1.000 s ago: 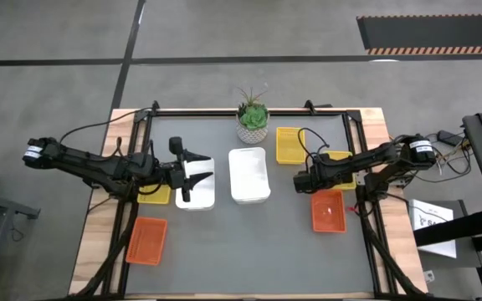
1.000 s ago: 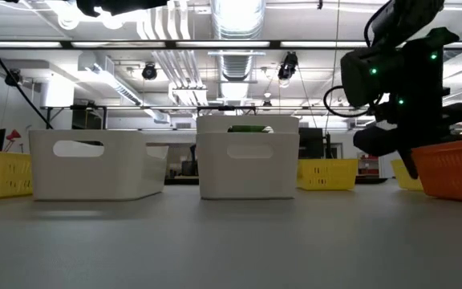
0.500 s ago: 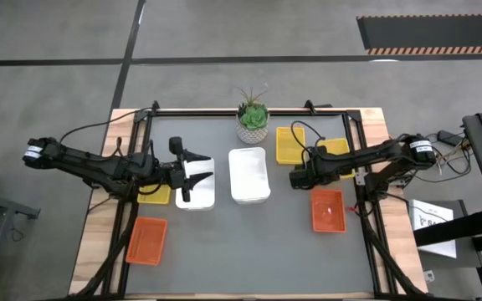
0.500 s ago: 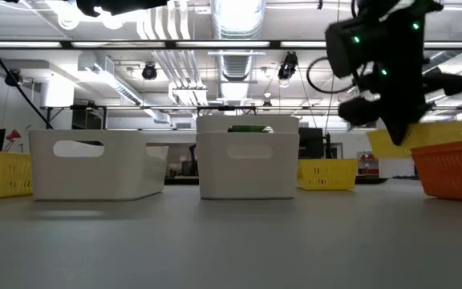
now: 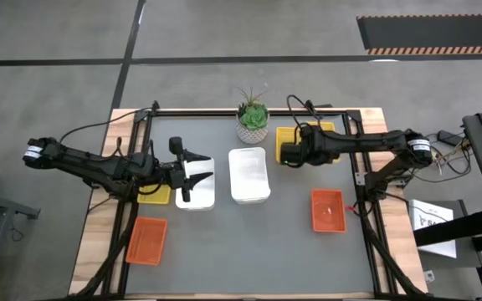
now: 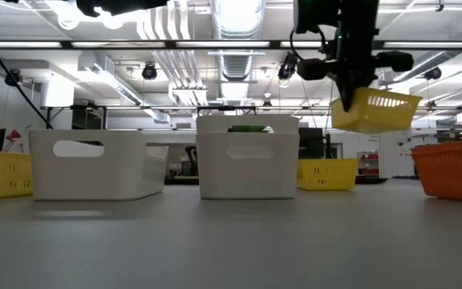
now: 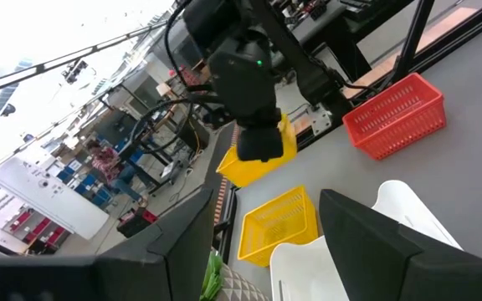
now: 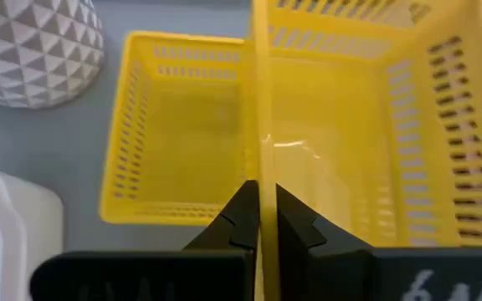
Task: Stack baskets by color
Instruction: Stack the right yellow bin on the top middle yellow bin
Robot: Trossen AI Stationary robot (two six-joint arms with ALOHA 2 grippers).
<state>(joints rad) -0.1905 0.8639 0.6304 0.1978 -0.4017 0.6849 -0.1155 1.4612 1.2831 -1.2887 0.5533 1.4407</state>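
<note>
While the right gripper [image 8: 259, 219] pinches the wall of a yellow basket [image 6: 373, 110], I see that basket hanging tilted in the air, clear of the table [image 5: 291, 251] in the low view. From above, the gripper sits at the far side of the mat, beside the potted plant [image 5: 253, 119], with the carried basket over a second yellow basket [image 8: 182, 155] that lies flat there. In the wrist view its fingers are closed tight on the thin plastic rim, one on each side.

My left gripper [image 5: 192, 177] hovers over the left white basket [image 5: 199, 191] with its fingers spread wide, holding nothing. A third yellow basket [image 5: 154, 194] lies just beside that white one, partly under the left arm. The other white basket [image 5: 249, 175] stands in the middle of the mat, next to the first.

One orange basket [image 5: 327, 210] rests on the right side of the mat, well apart from the other orange basket [image 5: 146, 241] near the front left corner.
</note>
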